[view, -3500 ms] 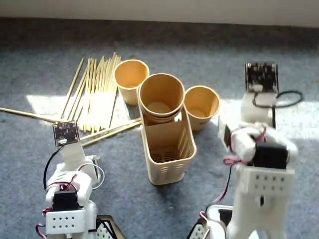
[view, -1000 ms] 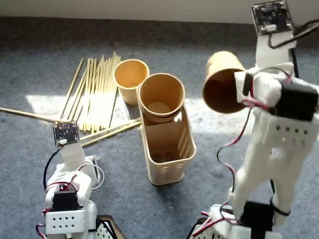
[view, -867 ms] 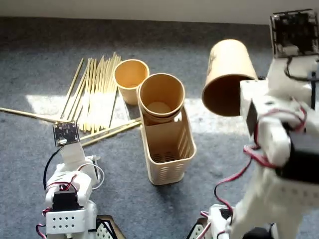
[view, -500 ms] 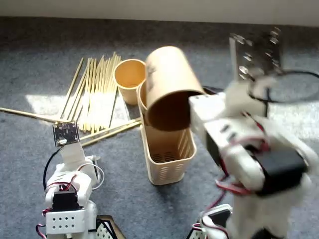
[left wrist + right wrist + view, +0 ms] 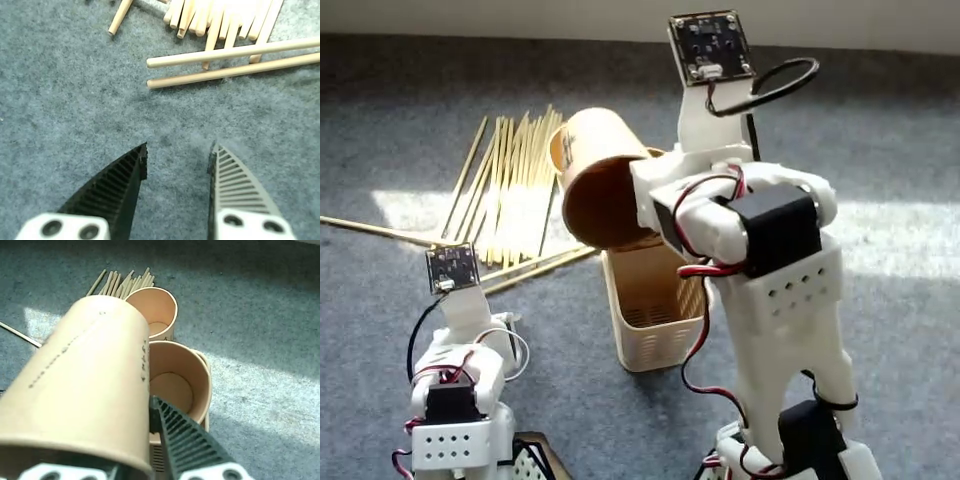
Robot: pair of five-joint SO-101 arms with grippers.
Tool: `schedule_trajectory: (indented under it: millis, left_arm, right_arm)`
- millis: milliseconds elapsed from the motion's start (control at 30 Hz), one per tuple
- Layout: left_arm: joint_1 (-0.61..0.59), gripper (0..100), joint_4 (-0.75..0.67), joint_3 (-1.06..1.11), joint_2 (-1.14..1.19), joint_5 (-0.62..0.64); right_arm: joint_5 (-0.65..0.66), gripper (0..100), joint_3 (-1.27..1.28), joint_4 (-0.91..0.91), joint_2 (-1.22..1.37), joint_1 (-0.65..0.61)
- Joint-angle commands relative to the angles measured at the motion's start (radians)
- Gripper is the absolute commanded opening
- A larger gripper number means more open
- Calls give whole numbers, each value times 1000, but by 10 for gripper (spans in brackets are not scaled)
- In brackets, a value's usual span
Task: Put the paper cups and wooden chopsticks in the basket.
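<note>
Currently our right gripper (image 5: 150, 410) clasps a tilted paper cup (image 5: 600, 185) just above the basket (image 5: 655, 330). Next, we judge, it nests into the stacked cups (image 5: 180, 385) there. Our left gripper (image 5: 177, 160) gapes empty near the chopsticks (image 5: 510, 190).

High view, centre: held cup (image 5: 595, 190) and right arm (image 5: 775, 235) cover basket's (image 5: 650, 335) upper half plus the stacked cups (image 5: 176, 385) inside.
</note>
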Motion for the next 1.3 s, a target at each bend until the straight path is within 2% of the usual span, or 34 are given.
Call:
schedule_trajectory:
  millis: [0,267,500,600,900,967,1267]
  left_arm:
    - [8,214,3,18,-2,-5]
    - [15,214,3,18,-2,-5]
    - [15,214,3,18,-1,-5]
    - [15,214,3,18,-1,-5]
    - [15,214,3,18,-1,-5]
    - [15,214,3,18,-1,-5]
    - [15,214,3,18,-1,-5]
  right_arm:
    - [8,5,108,33,-134,4]
    - [66,5,329,33,-274,7]
    - [72,5,329,31,-265,148]
    - [72,5,334,31,-257,166]
    - [75,9,366,30,39,145]
    - [121,9,367,30,101,116]
    - [187,26,443,31,186,58]
